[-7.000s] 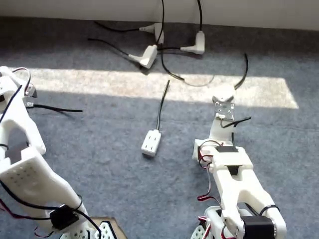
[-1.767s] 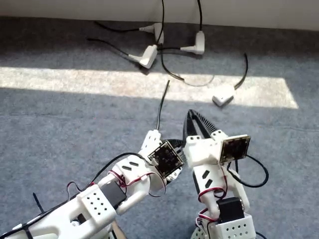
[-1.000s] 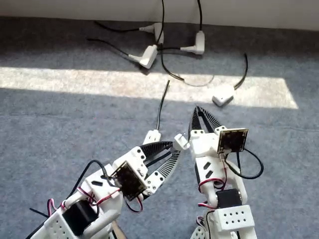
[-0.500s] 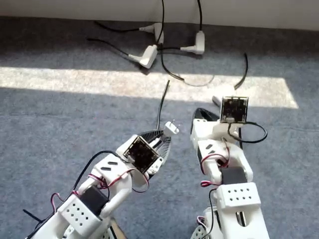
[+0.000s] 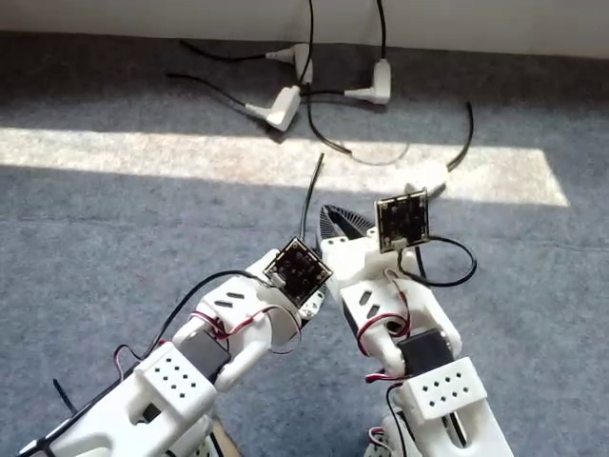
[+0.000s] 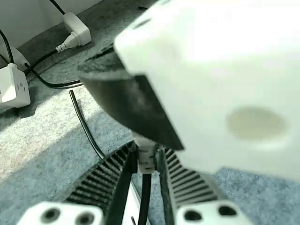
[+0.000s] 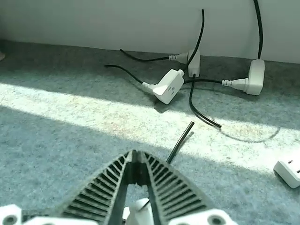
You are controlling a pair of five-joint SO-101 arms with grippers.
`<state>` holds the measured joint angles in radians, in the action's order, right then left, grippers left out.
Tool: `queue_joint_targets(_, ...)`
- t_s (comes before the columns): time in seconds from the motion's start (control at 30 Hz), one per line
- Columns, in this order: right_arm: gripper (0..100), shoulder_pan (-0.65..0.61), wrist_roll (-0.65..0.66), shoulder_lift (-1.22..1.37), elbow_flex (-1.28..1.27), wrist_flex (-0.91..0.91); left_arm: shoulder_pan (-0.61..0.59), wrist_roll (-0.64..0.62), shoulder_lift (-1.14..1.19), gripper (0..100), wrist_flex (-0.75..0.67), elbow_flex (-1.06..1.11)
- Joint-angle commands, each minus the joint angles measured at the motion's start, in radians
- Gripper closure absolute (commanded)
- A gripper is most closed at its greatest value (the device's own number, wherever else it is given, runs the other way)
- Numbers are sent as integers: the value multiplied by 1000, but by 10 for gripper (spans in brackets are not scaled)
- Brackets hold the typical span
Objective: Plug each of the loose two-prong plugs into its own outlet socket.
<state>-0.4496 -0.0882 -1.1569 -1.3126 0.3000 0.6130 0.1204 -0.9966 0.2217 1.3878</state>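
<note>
Left gripper (image 6: 146, 148), yours, is clamped on a white two-prong plug (image 6: 146, 161), whose black lead (image 6: 144, 197) runs back between the fingers. You hold that plug over the middle of the carpet (image 5: 114, 238), close against the right gripper (image 5: 341, 221), whose fingers are drawn together. A white piece (image 7: 140, 208) sits low between them, and whether it is gripped cannot be told.

Half a second ago the two wrists stood apart with a small white piece in the gap. The right arm has since swung across and the left has pushed forward, so they now crowd together at the near end of the socket cord (image 5: 308, 195). Judged from this, insertion is at hand but not done.

Seven seconds ago the arms were far apart, and the cord's socket lay bare where they now meet.
</note>
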Motion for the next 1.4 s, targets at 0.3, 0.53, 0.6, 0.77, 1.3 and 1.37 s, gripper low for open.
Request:
queue_joint_targets(0.3, 992, 120, 103, 555, 19, -406, 68, -133, -483, 994, 328, -73)
queue_joint_targets(0.53, 992, 124, 106, 777, 151, -400, 104, -129, -716, 994, 416, 12)
queue_joint_targets(0.6, 992, 124, 106, 745, 150, -400, 102, -129, -713, 994, 414, 18)
queue_joint_targets(0.77, 992, 140, 103, 621, 68, -406, 82, -127, -659, 994, 413, 25)
queue_joint_targets(1.3, 992, 217, -20, 562, 7, -378, -136, -235, 12, 994, 356, -331)
queue_joint_targets(1.37, 992, 219, -18, 564, 7, -378, -162, -287, 102, 994, 442, -444)
